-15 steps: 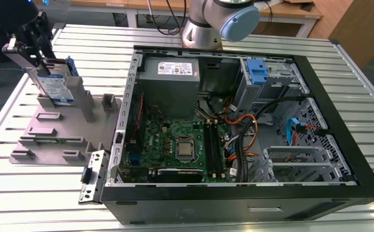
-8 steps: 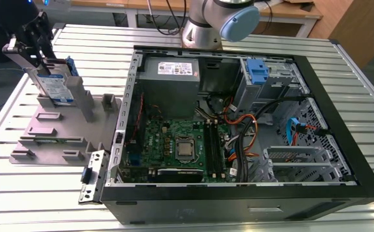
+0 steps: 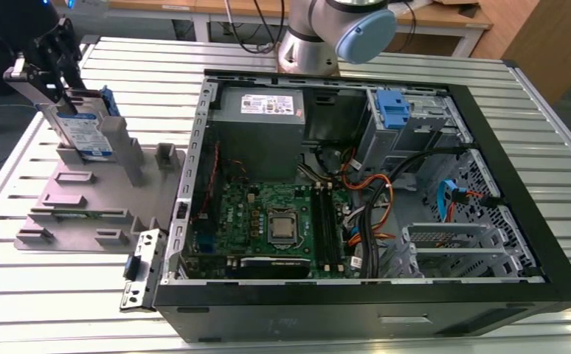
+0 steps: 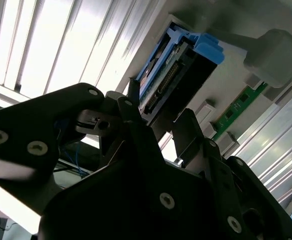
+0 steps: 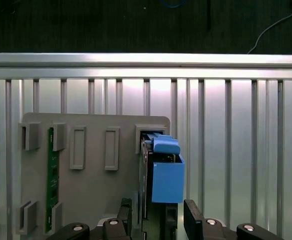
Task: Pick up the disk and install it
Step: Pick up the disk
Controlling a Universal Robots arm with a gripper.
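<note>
The disk [image 3: 87,133] is standing on edge in a slot of the grey holder [image 3: 88,199] on the slatted table [image 3: 59,284], at the exterior view's left and well apart from the open computer case [image 3: 364,313]. It is looking stiff, fairly heavy and smooth-sided, with delicate electronics, so it is best taken squarely across its flat faces near the free upper end, without tilting. The arm is reaching down over that end, and in the first wrist view the gripper [image 5: 158,216] is straddling the disk with its fingers [image 5: 193,217] spread, apparently gripping nothing yet.
</note>
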